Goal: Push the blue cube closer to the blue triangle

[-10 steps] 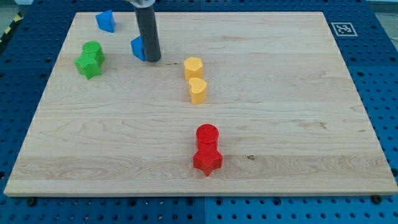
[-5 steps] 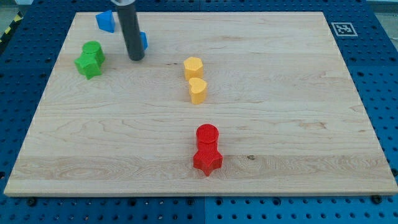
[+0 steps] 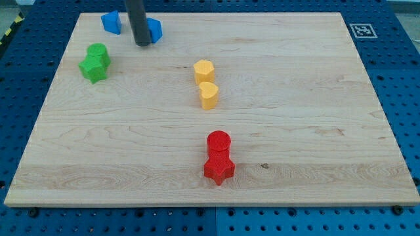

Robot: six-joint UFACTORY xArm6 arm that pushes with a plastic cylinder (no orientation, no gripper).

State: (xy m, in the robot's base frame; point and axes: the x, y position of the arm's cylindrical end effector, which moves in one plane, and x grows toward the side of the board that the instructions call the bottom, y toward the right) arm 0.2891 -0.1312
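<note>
The blue cube (image 3: 154,29) sits near the view's top left of the wooden board, partly hidden behind my dark rod. My tip (image 3: 142,44) rests on the board at the cube's lower left side, touching or nearly touching it. The blue triangle (image 3: 111,22) lies further left, near the board's top edge, a short gap from the rod and cube.
A green cylinder (image 3: 98,52) and green star (image 3: 92,68) sit together at the left. Two yellow blocks (image 3: 204,70) (image 3: 209,95) stand mid-board. A red cylinder (image 3: 218,142) and red star (image 3: 218,169) sit near the bottom. The wooden board (image 3: 295,118) has a marker tag (image 3: 361,30) just off its top right, on the blue table.
My rod has moved left and then toward the view's top. The blue cube has slid up and slightly right, from mid-left toward the board's top edge.
</note>
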